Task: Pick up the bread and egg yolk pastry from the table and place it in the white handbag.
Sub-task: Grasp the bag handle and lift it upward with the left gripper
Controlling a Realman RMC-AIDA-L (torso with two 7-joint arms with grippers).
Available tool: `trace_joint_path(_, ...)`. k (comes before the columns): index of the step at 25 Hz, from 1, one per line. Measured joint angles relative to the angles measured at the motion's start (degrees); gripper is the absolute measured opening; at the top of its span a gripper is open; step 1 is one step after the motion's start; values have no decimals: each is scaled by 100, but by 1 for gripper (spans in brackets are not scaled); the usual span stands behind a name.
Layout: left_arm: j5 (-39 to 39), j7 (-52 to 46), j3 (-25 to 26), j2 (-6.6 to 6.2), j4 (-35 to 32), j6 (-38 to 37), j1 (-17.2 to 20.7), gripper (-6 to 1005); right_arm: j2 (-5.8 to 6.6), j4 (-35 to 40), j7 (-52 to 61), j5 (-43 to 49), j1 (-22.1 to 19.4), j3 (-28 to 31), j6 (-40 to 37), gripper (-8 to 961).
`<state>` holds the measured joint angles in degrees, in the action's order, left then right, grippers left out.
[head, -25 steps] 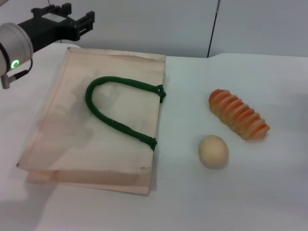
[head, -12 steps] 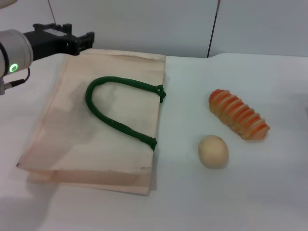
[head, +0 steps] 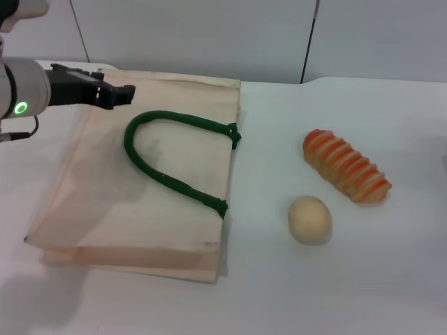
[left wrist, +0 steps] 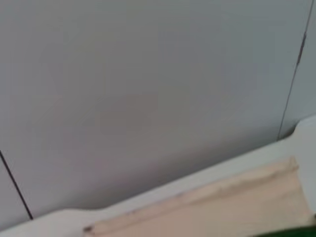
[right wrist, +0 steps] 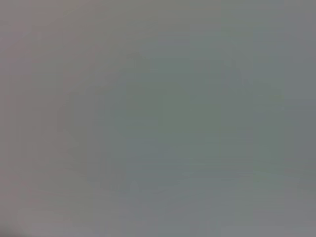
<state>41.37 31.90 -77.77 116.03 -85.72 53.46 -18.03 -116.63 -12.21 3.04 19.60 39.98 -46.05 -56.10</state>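
The white handbag (head: 160, 174) lies flat on the table (head: 335, 279), its dark green handle (head: 167, 178) looped on top. The striped orange and cream bread (head: 346, 166) lies to the right of the bag. The round beige egg yolk pastry (head: 309, 219) sits just in front of the bread, apart from it. My left gripper (head: 120, 95) hovers over the bag's far left corner, open and empty. The left wrist view shows the bag's far edge (left wrist: 222, 207) and a sliver of the handle (left wrist: 296, 232). My right gripper is out of view.
A grey wall (head: 209, 35) with a dark vertical seam (head: 309, 42) stands behind the table's far edge. The right wrist view shows only plain grey.
My left gripper has come down and forward from above the table's far left edge to just over the bag's far left corner. The bag, bread and pastry have not moved.
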Motion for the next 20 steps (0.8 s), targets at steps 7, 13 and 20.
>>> trace_joint_path(7,-379,-168,233,0,-221,699,-168,616,0,24,7,0,20,0,94,639)
trace_joint_path(13,-1020,-468,300,5,-129,1081,-444,615,0,47,0,0,89,0,127,639)
trace_joint_path(20,-1261,-538,258,10,295,1158,-701,615,0,48,4,63,103,14,127,639)
